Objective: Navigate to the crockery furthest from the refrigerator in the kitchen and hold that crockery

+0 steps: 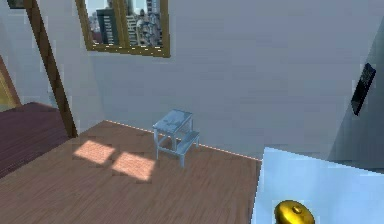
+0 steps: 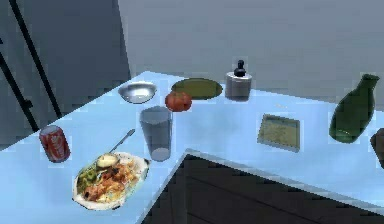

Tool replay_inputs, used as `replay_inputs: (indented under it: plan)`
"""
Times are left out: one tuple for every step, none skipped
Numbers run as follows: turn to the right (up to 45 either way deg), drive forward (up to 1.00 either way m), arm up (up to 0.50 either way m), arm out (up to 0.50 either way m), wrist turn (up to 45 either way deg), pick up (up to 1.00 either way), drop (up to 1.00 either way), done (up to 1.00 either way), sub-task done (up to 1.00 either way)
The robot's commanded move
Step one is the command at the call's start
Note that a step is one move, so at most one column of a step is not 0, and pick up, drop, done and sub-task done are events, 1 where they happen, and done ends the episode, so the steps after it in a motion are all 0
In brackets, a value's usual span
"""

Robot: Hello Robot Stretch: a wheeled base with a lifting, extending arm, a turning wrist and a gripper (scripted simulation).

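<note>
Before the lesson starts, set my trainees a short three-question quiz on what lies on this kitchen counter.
1. True or false: the plate of food lies nearer the arm side view's bottom edge than the silver bowl.
2. Which lies right beside the olive plate? A: a red round fruit. B: a red can. C: a square tray.
3. What colour is the tall bottle at the arm side view's right?
Key: 1 true; 2 A; 3 green.
</note>
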Motion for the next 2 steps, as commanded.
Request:
replay_inputs:
  plan:
    - [0.0, 0.00, 0.38, 0.00, 0.0, 0.00, 0.00, 0.00, 0.00]
    - [0.0, 0.00, 0.00, 0.22, 0.0, 0.00, 0.00, 0.00, 0.00]
